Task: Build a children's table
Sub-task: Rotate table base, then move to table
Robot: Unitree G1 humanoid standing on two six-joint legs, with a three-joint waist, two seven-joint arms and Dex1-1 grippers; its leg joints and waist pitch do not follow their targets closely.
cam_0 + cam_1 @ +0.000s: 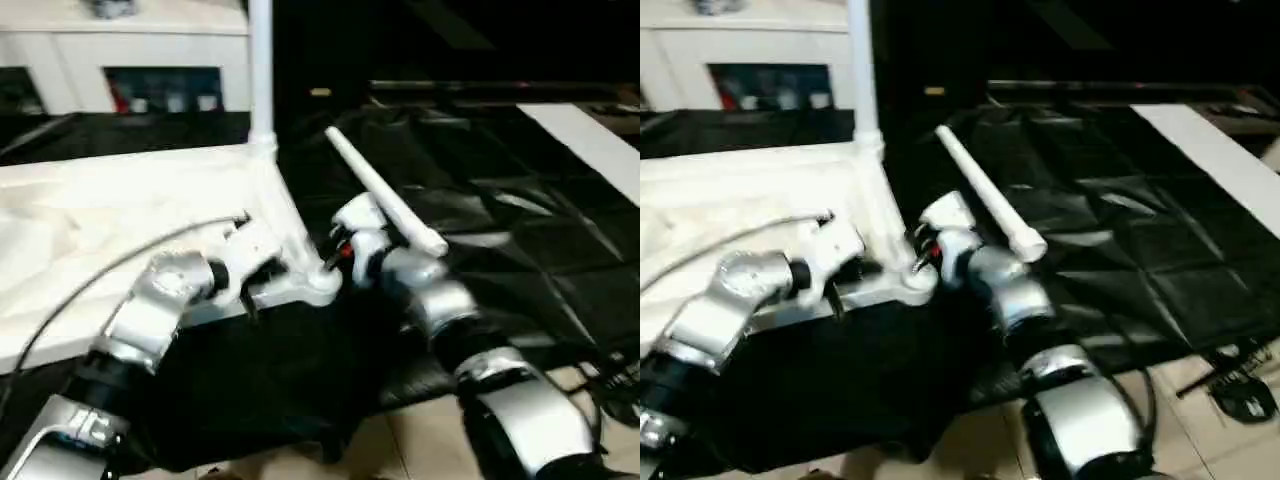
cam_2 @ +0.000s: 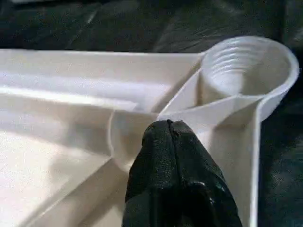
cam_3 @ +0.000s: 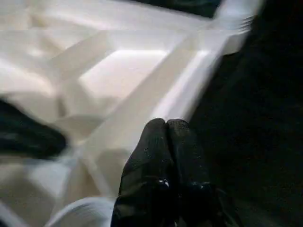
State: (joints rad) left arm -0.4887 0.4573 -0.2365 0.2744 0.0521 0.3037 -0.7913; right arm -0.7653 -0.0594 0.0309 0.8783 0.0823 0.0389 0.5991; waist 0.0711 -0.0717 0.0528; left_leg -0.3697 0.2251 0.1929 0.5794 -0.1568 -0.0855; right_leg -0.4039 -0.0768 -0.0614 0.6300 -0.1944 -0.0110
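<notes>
You are looking at a black cloth (image 1: 500, 230) spread over the floor, filling the centre and right of the frame; the upturned white tabletop (image 1: 120, 230) lies on it at left; a loose white leg (image 1: 385, 195) lies at centre; pale tiles (image 1: 420, 440) show along the bottom.

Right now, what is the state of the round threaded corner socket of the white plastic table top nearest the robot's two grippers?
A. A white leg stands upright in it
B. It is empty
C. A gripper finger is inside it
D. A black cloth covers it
B: the left wrist view looks into the round threaded corner socket of the white plastic table top and shows its bare ribbed wall with nothing inside.
</notes>
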